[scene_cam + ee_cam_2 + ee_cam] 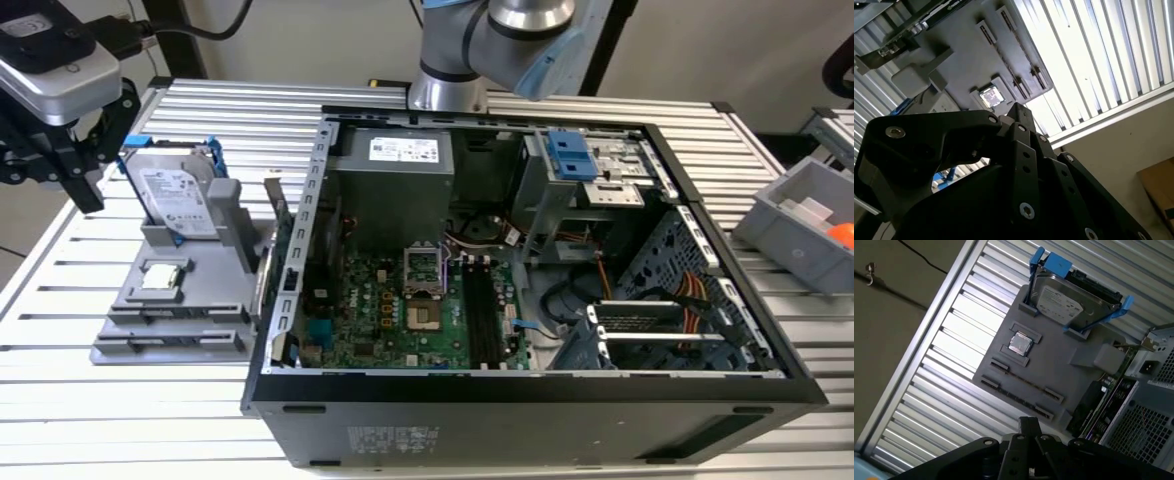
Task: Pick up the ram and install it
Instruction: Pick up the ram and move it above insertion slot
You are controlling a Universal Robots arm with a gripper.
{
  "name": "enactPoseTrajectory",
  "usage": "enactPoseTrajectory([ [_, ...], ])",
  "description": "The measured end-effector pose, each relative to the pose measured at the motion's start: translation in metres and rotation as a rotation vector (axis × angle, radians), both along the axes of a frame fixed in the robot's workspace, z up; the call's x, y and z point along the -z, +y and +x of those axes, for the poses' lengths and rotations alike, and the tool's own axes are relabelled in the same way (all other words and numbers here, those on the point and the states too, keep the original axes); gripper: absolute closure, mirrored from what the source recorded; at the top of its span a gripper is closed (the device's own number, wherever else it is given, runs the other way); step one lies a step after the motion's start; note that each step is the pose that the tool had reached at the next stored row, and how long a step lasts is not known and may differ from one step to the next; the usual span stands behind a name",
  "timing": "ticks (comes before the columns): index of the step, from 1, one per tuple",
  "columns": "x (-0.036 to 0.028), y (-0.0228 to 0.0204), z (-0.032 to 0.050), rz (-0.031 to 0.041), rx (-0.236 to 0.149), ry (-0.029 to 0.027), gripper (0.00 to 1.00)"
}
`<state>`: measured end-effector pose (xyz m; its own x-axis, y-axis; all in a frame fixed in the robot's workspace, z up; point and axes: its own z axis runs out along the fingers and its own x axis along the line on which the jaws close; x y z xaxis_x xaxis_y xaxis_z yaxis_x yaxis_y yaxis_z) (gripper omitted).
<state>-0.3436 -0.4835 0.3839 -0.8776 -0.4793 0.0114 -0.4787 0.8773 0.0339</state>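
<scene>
Slatted metal table (949, 370) carries the gray holder (1054, 371). Your gripper (1029, 424) hangs above that holder, claw clenched. Hard drive (1069, 300) and square chip (1020, 343) sit on the holder.

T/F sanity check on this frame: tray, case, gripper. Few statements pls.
1. The silver hard drive in its blue frame stands in the grey fixture tray. True.
2. The small square silver chip sits in the socket of the green motherboard. False: it lies in a tray recess.
3. The black gripper is inside the open black computer case. False: it hangs outside, at the exterior view's left.
4. The case's motherboard is exposed. True.
</scene>
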Motion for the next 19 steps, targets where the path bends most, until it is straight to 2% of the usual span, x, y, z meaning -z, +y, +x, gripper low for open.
enactPoseTrajectory([
  [19,0.0,0.0005,0.0,-0.0001,-0.019,0.0,1.0],
])
